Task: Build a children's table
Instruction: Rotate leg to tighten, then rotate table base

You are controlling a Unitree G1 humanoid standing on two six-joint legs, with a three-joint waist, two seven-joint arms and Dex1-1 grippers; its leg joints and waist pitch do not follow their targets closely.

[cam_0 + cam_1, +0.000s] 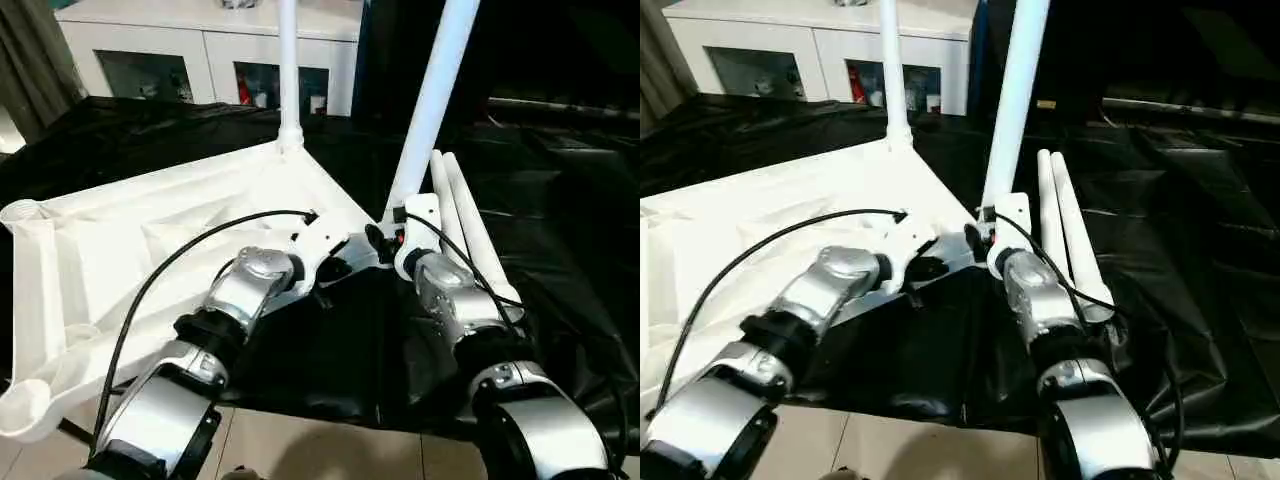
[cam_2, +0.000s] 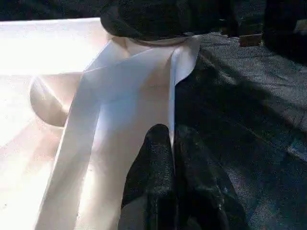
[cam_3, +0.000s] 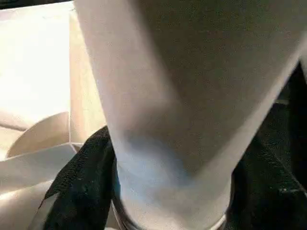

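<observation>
Right gripper [image 3: 170, 191] clasps the white tapered plastic tube leg [image 1: 432, 110], steadying it at a slant at the tabletop's right corner | left gripper [image 2: 173, 158], closed, apparently pinches the upturned white ribbed plastic tabletop [image 1: 120, 250] rim, bracing it.

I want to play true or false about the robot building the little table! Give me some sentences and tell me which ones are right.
1. One leg stands upright in the far corner of the tabletop. True.
2. The right tool grips a leaning leg. True.
3. Four spare legs lie on the black sheet. False: two spare legs lie there, side by side.
4. The left tool is wide open. False: its fingers are shut together at the tabletop's edge.
5. The tabletop lies with its ribbed underside up. True.
6. A red cabinet stands behind. False: the cabinet is white.
</observation>
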